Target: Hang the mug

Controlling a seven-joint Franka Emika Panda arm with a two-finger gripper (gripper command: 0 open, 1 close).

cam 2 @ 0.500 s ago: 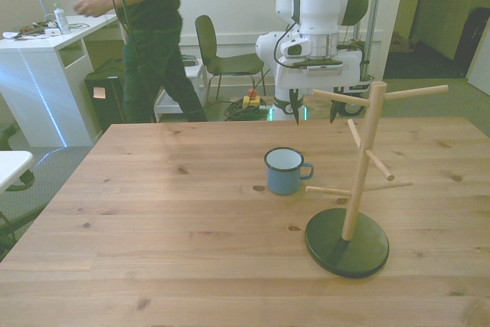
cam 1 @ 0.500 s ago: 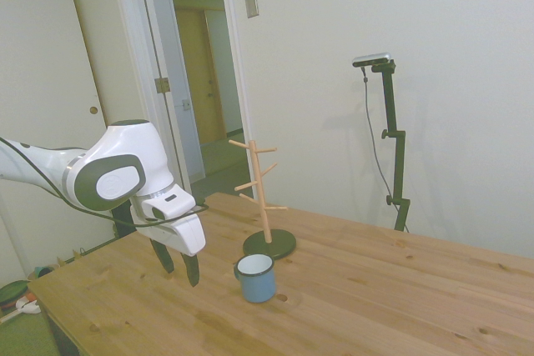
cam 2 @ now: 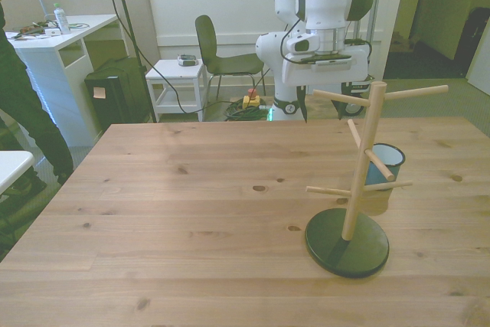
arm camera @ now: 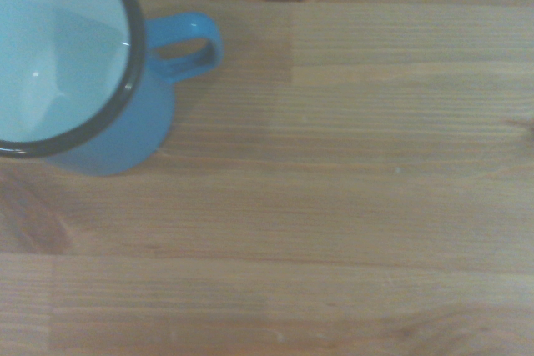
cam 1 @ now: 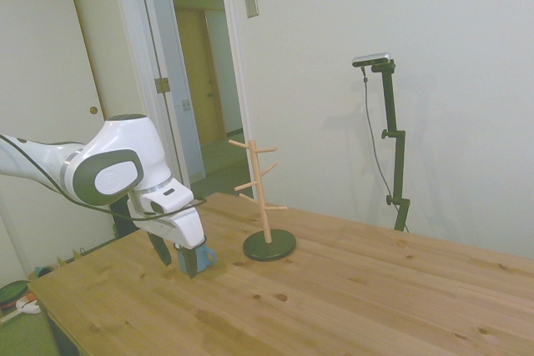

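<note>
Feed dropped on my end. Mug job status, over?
Gripper open, low, empty. Mug upright on table, right by the gripper, not hung. Rack pegs bare, nothing blocking.

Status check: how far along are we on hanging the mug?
Nothing looks done yet: the mug stands upright on the table near the rack, whose pegs are all bare. In hand: the open tool hovers close beside the mug, not gripping it. Left: grasp the mug, lift it, and slip its handle over a peg.
</note>
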